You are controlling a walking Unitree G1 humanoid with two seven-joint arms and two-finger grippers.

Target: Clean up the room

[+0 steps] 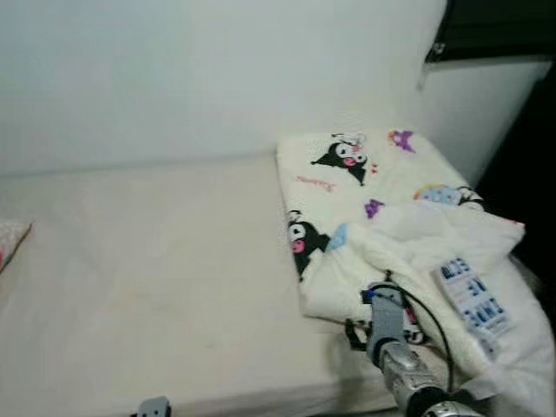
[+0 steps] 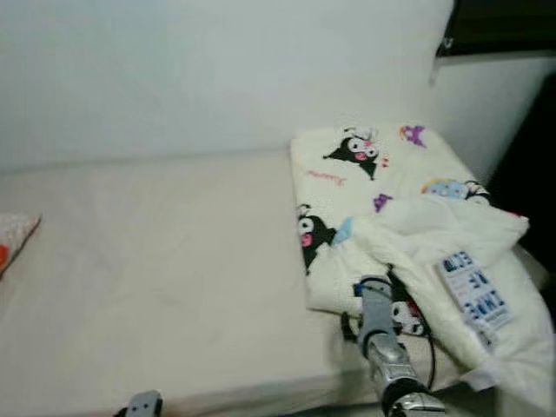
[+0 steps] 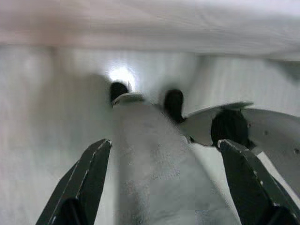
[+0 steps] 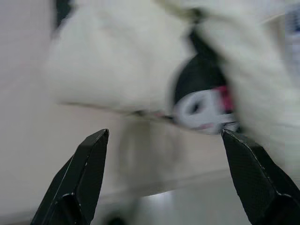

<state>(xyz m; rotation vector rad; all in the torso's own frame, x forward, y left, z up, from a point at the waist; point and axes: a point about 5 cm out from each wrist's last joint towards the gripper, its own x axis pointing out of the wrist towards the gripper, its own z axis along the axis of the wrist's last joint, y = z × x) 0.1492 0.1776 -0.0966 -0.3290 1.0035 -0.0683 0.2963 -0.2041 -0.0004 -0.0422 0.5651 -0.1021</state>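
Observation:
A cream blanket (image 1: 373, 200) printed with black cartoon characters lies crumpled at the right end of the bed (image 1: 156, 261). A white packet with blue letters (image 1: 469, 295) lies on its loose fold. My right arm reaches up from the lower right, and its gripper (image 1: 354, 334) is at the blanket's front edge. In the right wrist view the right gripper (image 4: 165, 136) is open, its fingers spread wide just short of the blanket's edge (image 4: 140, 70), holding nothing. My left gripper (image 3: 165, 143) hangs low and open over a pale floor.
A cream sheet covers the bed, which runs along a white wall (image 1: 217, 69). A red-and-white patterned cloth (image 1: 10, 239) pokes in at the left edge. A dark window (image 1: 495, 26) is at the upper right, and a dark object stands beside the blanket.

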